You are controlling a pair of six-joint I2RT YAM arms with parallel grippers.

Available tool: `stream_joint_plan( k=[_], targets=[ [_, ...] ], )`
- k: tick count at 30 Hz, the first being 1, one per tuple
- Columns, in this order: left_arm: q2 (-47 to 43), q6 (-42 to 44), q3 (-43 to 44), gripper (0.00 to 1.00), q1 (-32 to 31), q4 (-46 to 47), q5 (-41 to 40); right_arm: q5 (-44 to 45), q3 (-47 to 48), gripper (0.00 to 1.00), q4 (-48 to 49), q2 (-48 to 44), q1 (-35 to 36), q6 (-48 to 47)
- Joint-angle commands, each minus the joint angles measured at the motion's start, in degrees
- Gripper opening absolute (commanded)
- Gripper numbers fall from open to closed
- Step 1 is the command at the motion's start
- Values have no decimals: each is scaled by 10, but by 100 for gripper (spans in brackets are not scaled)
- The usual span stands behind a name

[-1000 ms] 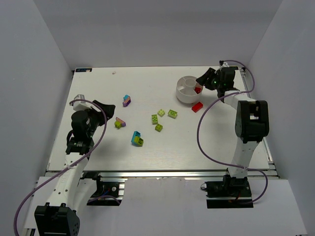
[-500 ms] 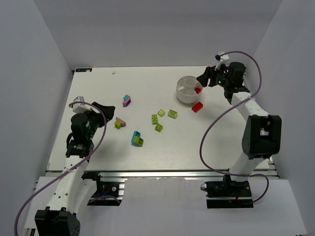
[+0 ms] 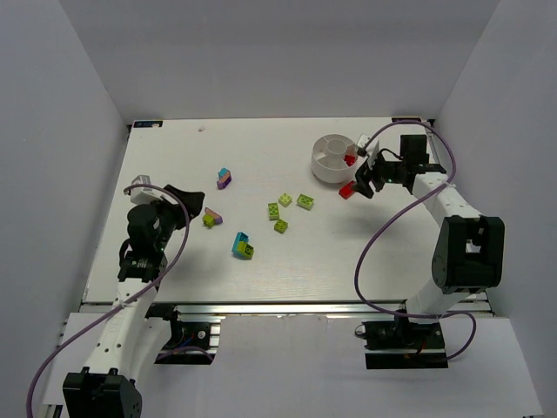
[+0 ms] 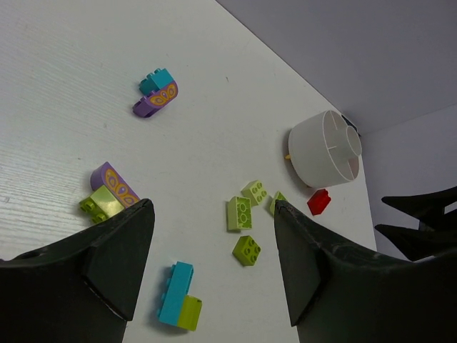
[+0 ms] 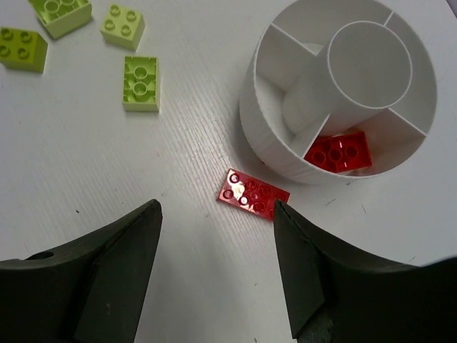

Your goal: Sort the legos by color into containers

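1. A moment ago my right pincer [image 3: 367, 177] was up over the white dish [image 3: 324, 167]. Now it has pulled back beside the dish. Its jaws have also spread wider.
2. A red brick [image 5: 338, 151] lies in one wedge of the dish, next to the round middle well. I think that brick is done.
3. A second red brick, the loose red brick [image 5: 253, 193], lies flat on the desk [image 5: 178, 286]. It is just outside the dish wall. My right pincer points at it, so I think it is the next one to pick up.
4. My right pincer has its jaws wide apart. Nothing is between them and they touch nothing. The loose red brick sits just past the tips.
5. My left pincer [image 4: 212, 207] also has its jaws apart and holds nothing. It hangs over the left side of the desk, near the purple and green clump [image 4: 107, 191], and it has hardly moved.
6. Still out on the desk are four green bricks [image 3: 281, 226] in the middle, a blue and purple clump [image 3: 224, 178], and a blue and green clump [image 3: 242, 246]. I think the clumps must be pulled apart before they can be sorted.
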Motion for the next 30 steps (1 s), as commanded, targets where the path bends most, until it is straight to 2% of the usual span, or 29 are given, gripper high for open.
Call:
stream_joint_plan(
  k=[1, 6, 9, 10, 11, 14, 15, 19, 23, 30],
  targets=[
    [-9, -7, -8, 77, 0, 12, 9, -13, -15, 69, -36, -8, -5, -84],
    [4, -13, -5, 77, 0, 28, 18, -41, -30, 70, -48, -13, -5, -133],
    [1, -15, -10, 77, 1, 31, 23, -80, -22, 79, -147, -7, -7, -315],
    [0, -15, -13, 77, 0, 31, 22, -84, -14, 81, -177, -3, -8, -420],
    [-2, -15, -16, 77, 0, 31, 23, -86, -6, 84, -237, 2, -8, -470],
    [-8, -16, -23, 77, 0, 33, 23, -73, 41, 89, -316, 29, -8, -608],
    [-9, -16, -24, 77, 0, 34, 24, -68, 56, 89, -362, 37, -8, -633],
    [-6, -14, -25, 77, 0, 35, 23, -31, 125, 89, -439, 83, -7, -711],
    [1, -10, -24, 77, 0, 40, 23, 25, 150, 89, -473, 95, -6, -798],
    [19, -8, -26, 77, 0, 55, 29, 87, 156, 88, -486, 103, 2, -859]
  ],
)
